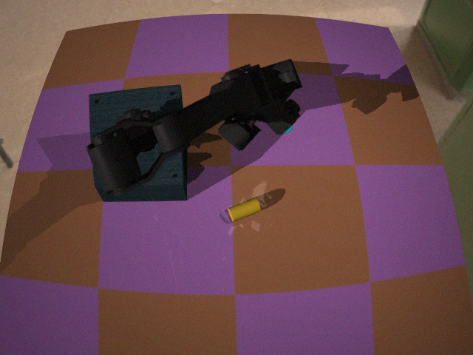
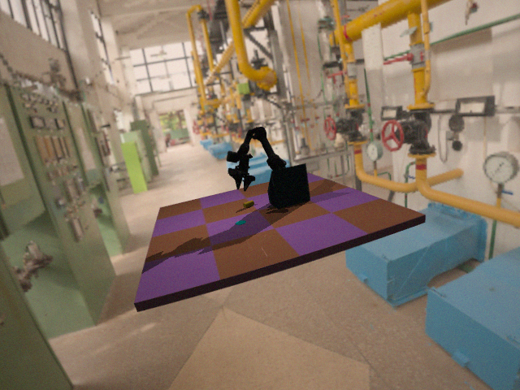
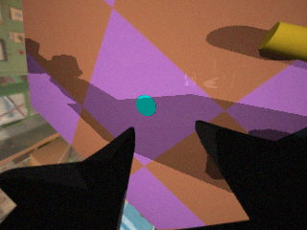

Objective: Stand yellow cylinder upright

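The yellow tall cylinder (image 1: 244,210) (image 2: 249,204) lies on its side on the checkered table (image 1: 312,237) (image 2: 302,235), near the middle; in the wrist view its end (image 3: 285,40) shows at the top right. The cyan circle (image 3: 146,105) (image 2: 240,223) is a small flat disc on a shaded purple tile; in the top view only its edge (image 1: 289,129) peeks out from under the gripper. My gripper (image 1: 259,129) (image 2: 243,180) (image 3: 165,127) is open and empty. It hangs above the table over the circle, well away from the cylinder.
The arm's dark base block (image 1: 114,103) (image 2: 288,186) stands on the table's left part. The arm casts long shadows across the tiles. Green cabinets (image 1: 451,38) stand beyond the table's right edge.
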You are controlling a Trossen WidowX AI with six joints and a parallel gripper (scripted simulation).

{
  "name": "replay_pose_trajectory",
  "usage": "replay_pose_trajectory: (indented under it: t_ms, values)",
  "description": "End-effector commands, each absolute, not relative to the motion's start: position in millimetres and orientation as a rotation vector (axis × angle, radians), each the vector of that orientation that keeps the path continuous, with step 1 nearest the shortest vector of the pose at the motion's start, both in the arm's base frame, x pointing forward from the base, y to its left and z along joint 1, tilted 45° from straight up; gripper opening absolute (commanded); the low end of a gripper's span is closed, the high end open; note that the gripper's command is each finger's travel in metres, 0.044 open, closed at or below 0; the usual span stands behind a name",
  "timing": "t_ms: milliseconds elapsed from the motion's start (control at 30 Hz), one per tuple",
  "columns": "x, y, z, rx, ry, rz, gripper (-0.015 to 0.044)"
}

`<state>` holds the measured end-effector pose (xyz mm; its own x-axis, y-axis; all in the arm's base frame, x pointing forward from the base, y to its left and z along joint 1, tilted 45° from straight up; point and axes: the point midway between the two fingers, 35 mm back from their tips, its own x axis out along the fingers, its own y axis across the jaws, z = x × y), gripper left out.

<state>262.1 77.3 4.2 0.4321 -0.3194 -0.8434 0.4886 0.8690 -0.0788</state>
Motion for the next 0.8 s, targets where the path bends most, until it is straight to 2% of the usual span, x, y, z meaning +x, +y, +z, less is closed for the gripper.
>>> replay_pose_trajectory:
  t_ms: [0, 400, 767]
  values:
    - [269.9, 11.5, 43.9, -0.514, 1.211, -0.392, 0.0309]
    - [261.4, -39.0, 77.1, -1.031, 1.470, -0.200, 0.0309]
    - [261.1, -40.1, 77.9, -1.041, 1.476, -0.194, 0.0309]
